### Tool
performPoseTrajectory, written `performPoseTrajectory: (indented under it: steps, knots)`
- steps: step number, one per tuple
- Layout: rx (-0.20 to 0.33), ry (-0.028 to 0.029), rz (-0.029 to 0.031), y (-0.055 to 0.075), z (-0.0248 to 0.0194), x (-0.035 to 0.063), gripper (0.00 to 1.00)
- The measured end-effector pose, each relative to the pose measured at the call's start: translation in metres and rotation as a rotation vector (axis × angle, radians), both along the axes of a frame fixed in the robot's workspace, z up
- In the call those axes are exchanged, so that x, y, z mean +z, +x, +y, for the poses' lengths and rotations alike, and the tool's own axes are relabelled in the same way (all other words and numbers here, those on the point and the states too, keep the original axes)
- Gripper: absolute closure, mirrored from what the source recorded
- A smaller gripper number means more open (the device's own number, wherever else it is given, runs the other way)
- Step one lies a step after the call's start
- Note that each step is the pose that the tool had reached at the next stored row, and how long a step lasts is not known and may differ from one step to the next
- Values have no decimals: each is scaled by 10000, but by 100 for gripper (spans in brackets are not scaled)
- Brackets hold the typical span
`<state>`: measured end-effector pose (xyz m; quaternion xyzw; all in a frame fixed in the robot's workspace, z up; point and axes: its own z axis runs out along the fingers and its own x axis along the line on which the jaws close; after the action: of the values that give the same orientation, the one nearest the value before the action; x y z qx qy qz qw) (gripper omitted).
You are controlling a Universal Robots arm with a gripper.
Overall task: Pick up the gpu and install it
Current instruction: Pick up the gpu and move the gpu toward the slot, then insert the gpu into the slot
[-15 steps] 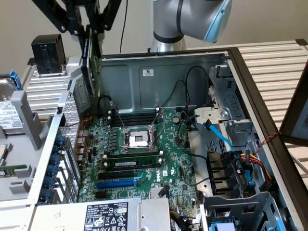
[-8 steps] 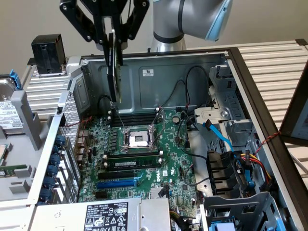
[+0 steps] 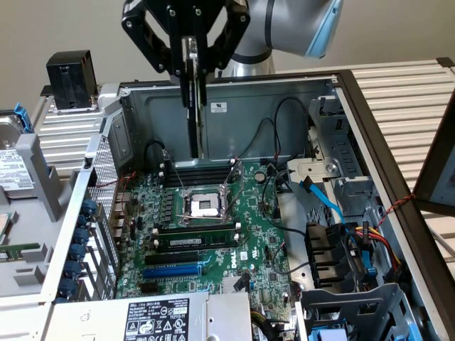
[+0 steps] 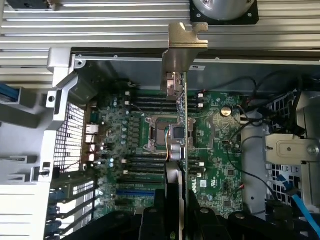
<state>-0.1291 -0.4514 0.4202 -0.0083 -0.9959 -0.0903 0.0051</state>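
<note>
Your gripper (image 3: 193, 74) is clamped on the gpu (image 3: 193, 114), pinching the card by its top so it hangs on edge, bracket end toward the case's far wall. In the exterior view it hangs over the far part of the motherboard (image 3: 234, 234), just beyond the CPU socket (image 3: 202, 206) and well apart from the blue slot (image 3: 174, 271) near the power supply (image 3: 156, 316).

The pinch covers only a narrow strip of the card, so I judge that a knock could twist it in the fingers. The likely causes are the socket's raised latch below the card and the black cables (image 3: 274, 124) looping off the case wall (image 3: 249, 117) on the exterior view's right. A tilted card would meet a slot crooked and could bind.

There is open room above the middle of the board. It is tight toward the side grille (image 3: 106, 213) and the drive cage (image 3: 334, 167).
</note>
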Motion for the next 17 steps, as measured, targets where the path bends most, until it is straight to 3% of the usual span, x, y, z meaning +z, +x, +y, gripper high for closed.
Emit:
performPoseTrajectory:
  steps: [3, 8, 17]
  knots:
    - [1, 1, 15, 135, 0, -35, 73]
    - [41, -21, 110, 257, 0, -35, 73]
    - [1587, -38, 110, 257, 0, -41, 73]
